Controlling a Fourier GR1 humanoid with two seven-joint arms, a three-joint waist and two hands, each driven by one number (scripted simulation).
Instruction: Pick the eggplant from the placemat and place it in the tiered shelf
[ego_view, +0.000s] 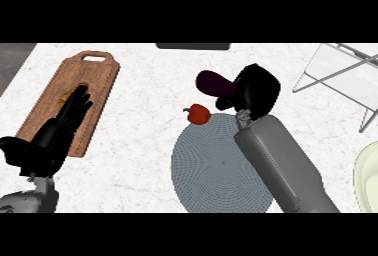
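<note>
The glossy dark-purple eggplant (215, 83) is held in the curled black right hand (255, 92), beyond the round grey woven placemat (218, 167). En route to the white wire tiered shelf (341, 75), it could slip or be knocked on a rail. The left hand (68, 120) is rested open on the wooden board (81, 95).

Two boxy grey forearms, glossy black left hand (52, 137), black right hand (256, 90)
</note>
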